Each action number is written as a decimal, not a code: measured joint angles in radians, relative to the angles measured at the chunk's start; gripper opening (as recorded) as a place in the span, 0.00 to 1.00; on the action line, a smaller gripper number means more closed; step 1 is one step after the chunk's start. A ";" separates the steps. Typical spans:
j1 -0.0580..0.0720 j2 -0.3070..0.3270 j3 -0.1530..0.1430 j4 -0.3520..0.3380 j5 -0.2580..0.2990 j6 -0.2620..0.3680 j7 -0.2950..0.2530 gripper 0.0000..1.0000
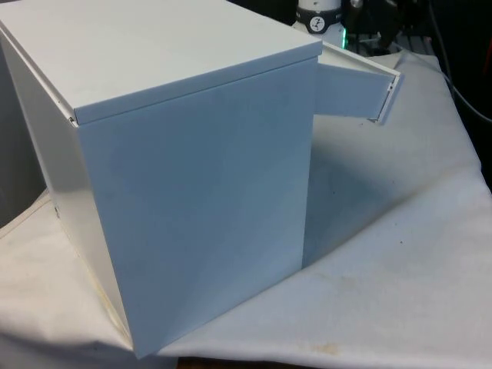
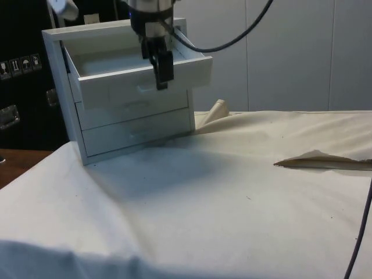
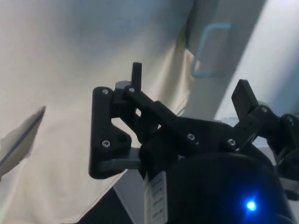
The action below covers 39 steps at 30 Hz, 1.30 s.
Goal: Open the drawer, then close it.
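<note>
Drawer (image 2: 139, 72), the chest's (image 2: 125, 125) top one, stands pulled out at the side view's left, above the cloth-covered tabletop (image 2: 232, 197). I see my gripper (image 2: 161, 72) hanging at its front face, fingers (image 3: 136, 74) spread apart, clamping nothing. A cloth fold (image 2: 319, 160) lies well to the right.

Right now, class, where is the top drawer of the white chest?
The top drawer is pulled out of the white chest in the side view, above three shut drawers, with the tool at its front.
</note>
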 measured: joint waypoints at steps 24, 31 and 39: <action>0.000 0.112 0.029 -0.035 0.018 0.136 0.112 0.94; 0.000 0.114 0.031 -0.035 0.017 0.132 0.113 0.62; 0.000 0.115 0.032 -0.034 0.017 0.131 0.113 0.13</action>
